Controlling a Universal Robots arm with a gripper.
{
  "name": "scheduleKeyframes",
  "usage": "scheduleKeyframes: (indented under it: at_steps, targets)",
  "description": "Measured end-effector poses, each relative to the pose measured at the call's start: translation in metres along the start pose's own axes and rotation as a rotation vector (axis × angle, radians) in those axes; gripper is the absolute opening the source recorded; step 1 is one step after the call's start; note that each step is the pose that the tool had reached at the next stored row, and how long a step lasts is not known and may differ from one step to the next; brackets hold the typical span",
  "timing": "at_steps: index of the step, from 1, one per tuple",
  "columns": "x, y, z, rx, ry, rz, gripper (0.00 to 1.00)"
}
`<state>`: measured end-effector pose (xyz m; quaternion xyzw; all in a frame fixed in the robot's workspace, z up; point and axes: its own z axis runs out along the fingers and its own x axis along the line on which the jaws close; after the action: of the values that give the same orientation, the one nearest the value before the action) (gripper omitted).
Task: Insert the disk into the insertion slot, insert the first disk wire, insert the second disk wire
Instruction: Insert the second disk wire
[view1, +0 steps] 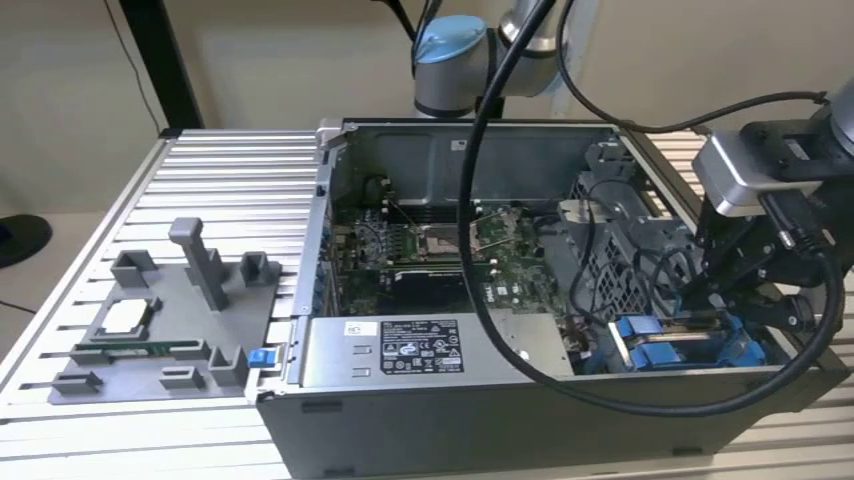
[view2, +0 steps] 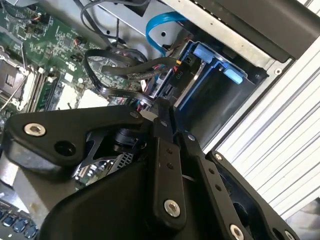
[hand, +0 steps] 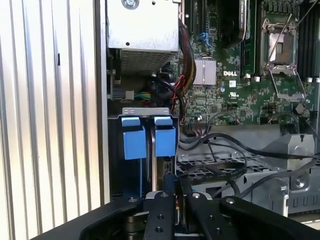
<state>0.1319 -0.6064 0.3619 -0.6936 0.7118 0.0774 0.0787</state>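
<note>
Blue plastic fittings mark the insertion slot (view1: 681, 345) at the lower right of the exterior view, in the open computer case (view1: 534, 410). The gripper (view1: 727, 300) hangs just above it. In the first wrist view its black fingers (hand: 160, 215) stand narrow at the bottom centre, close over the slot (hand: 148, 145); what they clasp cannot be told. The green motherboard (view1: 441, 250) lies mid-frame.

A ribbed aluminium table (view1: 200, 165) carries the open computer case (view1: 507, 400) and a grey fixture (view1: 167, 320).
</note>
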Motion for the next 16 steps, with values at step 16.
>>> scheduleKeyframes:
  at_steps: [16]
  targets:
    - [0.001, -0.0021, 0.0045, 0.0062, 0.0002, -0.003, 0.0]
